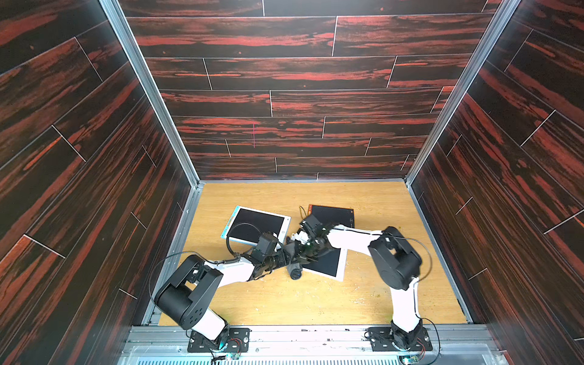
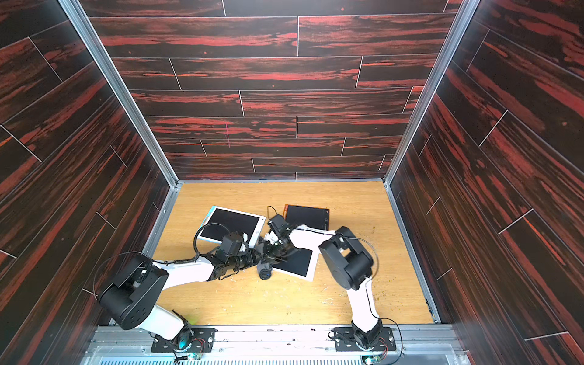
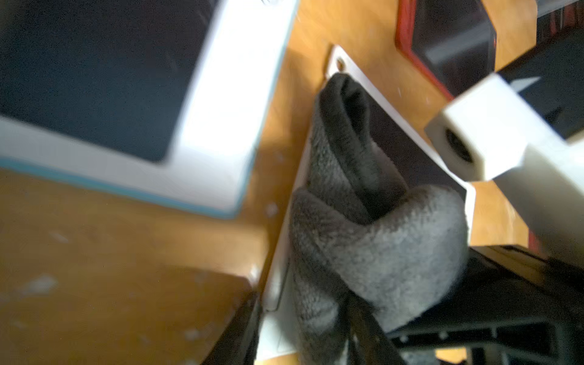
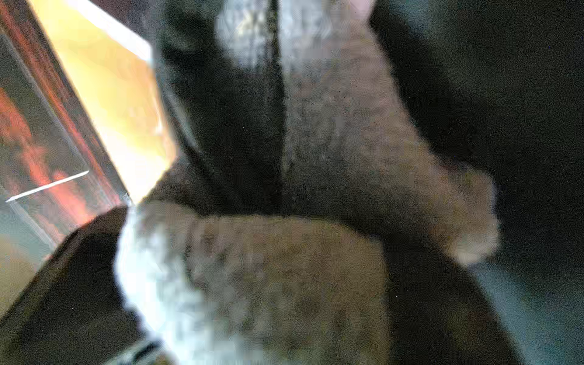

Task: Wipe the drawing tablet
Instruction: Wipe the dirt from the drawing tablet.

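**Cloth bunched on the tablet**

I see the white-framed drawing tablet (image 1: 328,264) lying flat and askew on the counter (image 1: 316,300), dark screen up. A crumpled grey cloth (image 3: 379,246) sits on its screen, one fold reaching a corner.

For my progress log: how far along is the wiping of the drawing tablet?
Done: nothing confirmable; no marks are visible. In hand: the right tool holds the bunched grey fleece cloth on a corner of the near white-framed drawing tablet, with the part-open left tool beside it. Left: probably the rest of that tablet's surface.
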